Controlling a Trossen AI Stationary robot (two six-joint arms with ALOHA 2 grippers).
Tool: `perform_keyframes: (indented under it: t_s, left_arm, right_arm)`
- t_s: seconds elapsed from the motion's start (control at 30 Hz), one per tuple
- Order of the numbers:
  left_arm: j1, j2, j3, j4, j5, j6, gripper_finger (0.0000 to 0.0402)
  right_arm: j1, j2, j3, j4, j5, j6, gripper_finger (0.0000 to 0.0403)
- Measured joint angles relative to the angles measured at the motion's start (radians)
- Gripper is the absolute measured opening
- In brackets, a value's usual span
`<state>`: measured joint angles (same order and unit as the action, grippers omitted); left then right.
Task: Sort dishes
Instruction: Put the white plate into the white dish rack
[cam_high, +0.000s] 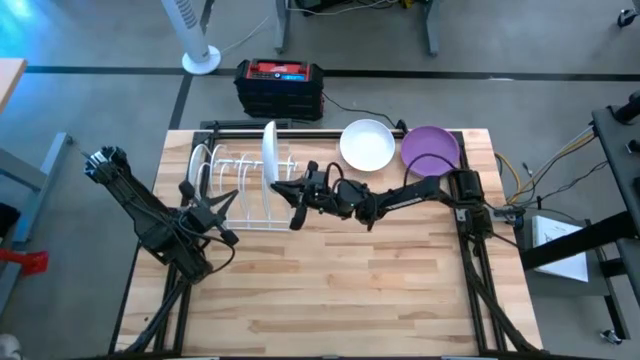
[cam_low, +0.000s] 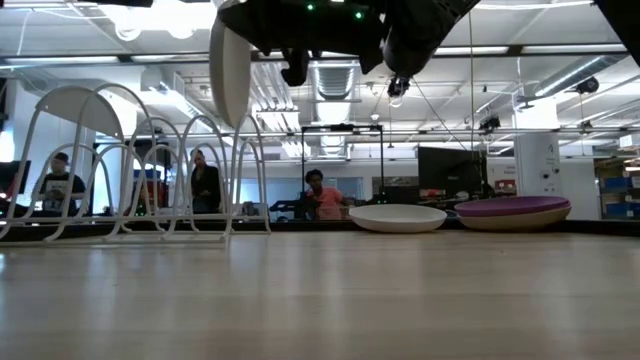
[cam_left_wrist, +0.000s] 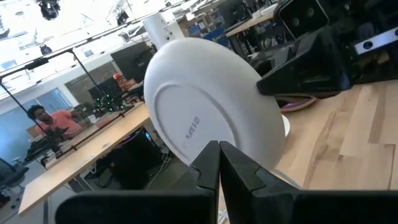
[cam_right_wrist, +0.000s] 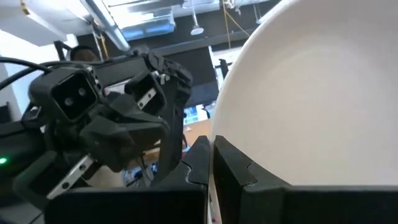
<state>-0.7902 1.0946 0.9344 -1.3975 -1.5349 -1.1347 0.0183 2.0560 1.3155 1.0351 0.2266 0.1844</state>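
Observation:
A white plate (cam_high: 269, 152) hangs on edge over the white wire rack (cam_high: 245, 190), with my right gripper (cam_high: 292, 190) shut on it. Its lower edge (cam_low: 234, 122) is about level with the tops of the rack's hoops. Its underside (cam_left_wrist: 205, 118) faces my left gripper (cam_left_wrist: 217, 163), which is shut on nothing at the rack's near left (cam_high: 222, 212). Another white dish (cam_high: 199, 165) stands in the rack's left end. A white plate (cam_high: 367, 145) and a purple plate (cam_high: 430, 150) lie flat on the table at the far right. My right gripper pinches the white plate's rim (cam_right_wrist: 219, 134) between its two fingers. The fingers come in about level from the table's right, at the plate's near side (cam_high: 273, 183). The plate stands on edge, slightly tilted, lifted clear of the table above the rack.
The near half of the wooden table (cam_high: 330, 290) is bare. A black and red box (cam_high: 280, 85) and a fan base (cam_high: 200, 60) stand on the floor beyond the far edge. People (cam_low: 322, 195) sit in the room behind the table.

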Motion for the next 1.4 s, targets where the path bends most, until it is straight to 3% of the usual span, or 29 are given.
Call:
perform_keyframes:
  t_s: [0.43,0.9,1.4]
  left_arm:
    - [0.0,0.0,0.0,0.0,0.0,0.0,0.0]
    - [0.0,0.0,0.0,-0.001,0.0,0.001,0.0]
    - [0.0,0.0,0.0,-0.001,0.0,0.001,0.0]
  right_arm:
    - [0.01,0.101,0.0,0.009,0.01,0.03,0.0]
    - [0.019,0.268,0.0,0.174,0.041,0.111,0.0]
    - [0.024,0.275,0.001,0.182,0.065,0.095,0.0]
